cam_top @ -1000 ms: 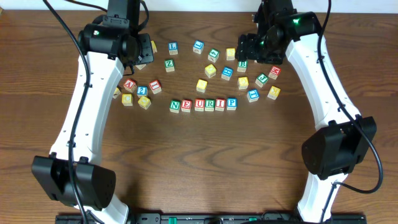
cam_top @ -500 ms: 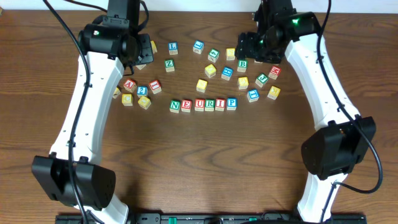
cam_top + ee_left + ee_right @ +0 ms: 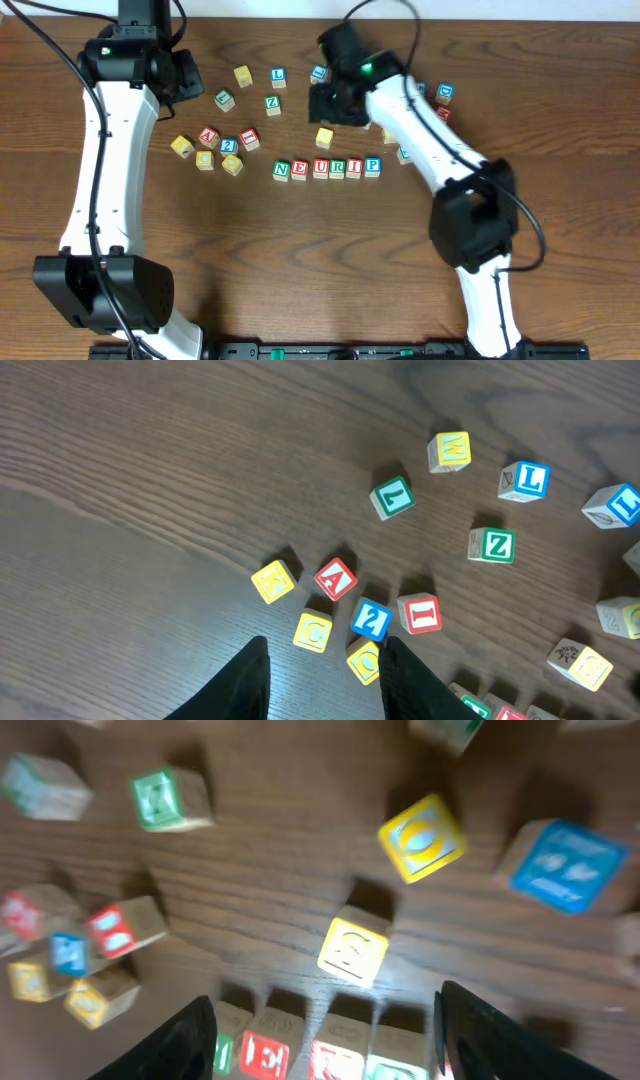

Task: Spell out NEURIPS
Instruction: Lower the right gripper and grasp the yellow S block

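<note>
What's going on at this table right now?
Two arms are spelling NEURIPS with letter cubes. The row reads N E U R I P, so the last letter is not yet placed. The right gripper, open and empty, hovers over a yellow cube just behind the row, probably the last piece, though its face can't be read. The left gripper, also empty, hangs near the red A cube among the spares.

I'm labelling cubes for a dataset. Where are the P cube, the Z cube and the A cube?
P cube (image 3: pixel 372 166), overhead, top face.
Z cube (image 3: pixel 491 545), left wrist, lettered face.
A cube (image 3: pixel 335 578), left wrist, lettered face.
</note>
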You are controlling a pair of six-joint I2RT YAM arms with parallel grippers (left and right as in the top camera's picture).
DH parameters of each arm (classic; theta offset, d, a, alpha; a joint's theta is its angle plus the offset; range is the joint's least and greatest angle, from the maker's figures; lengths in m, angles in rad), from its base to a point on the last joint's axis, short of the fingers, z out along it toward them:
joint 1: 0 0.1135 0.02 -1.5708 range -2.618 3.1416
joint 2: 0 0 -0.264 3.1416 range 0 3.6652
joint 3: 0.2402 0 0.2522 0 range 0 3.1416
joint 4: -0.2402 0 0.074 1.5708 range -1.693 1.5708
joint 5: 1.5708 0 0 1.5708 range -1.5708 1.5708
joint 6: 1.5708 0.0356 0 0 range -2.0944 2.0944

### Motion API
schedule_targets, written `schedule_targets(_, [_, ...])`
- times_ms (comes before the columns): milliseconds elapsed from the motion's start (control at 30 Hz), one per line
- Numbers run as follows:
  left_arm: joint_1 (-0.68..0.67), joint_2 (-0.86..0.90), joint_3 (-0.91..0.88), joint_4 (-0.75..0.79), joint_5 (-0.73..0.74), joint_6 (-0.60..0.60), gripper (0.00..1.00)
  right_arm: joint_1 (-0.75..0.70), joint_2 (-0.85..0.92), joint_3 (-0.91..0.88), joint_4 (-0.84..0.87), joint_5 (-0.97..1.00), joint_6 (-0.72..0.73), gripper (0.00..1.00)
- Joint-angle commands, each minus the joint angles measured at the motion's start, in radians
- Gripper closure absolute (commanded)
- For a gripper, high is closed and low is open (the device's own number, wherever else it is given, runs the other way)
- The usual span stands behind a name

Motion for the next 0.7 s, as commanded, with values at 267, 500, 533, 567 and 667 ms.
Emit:
schedule_targets(267, [0.001, 0.019, -0.013, -0.010, -0.016, 0.006, 0.65, 0.024, 0.092, 0.013, 0.020, 0.101, 0.091, 0.41])
schedule_targets(500, [0.001, 0.019, -0.013, -0.011, -0.016, 0.006, 0.64, 0.042, 0.122, 0.013, 0.043, 0.112, 0.080, 0.44])
schedule_targets(533, [0.001, 0.019, -0.013, -0.011, -0.016, 0.006, 0.64, 0.047, 0.124, 0.013, 0.044, 0.118, 0.080, 0.44])
schedule_targets(567, [0.001, 0.019, -0.014, -0.011, -0.016, 0.006, 0.64, 0.049, 0.130, 0.013, 0.045, 0.125, 0.080, 0.45])
schedule_targets(667, [0.001, 0.019, -0.014, -0.011, -0.016, 0.006, 0.64, 0.051, 0.148, 0.013, 0.044, 0.129, 0.080, 0.46])
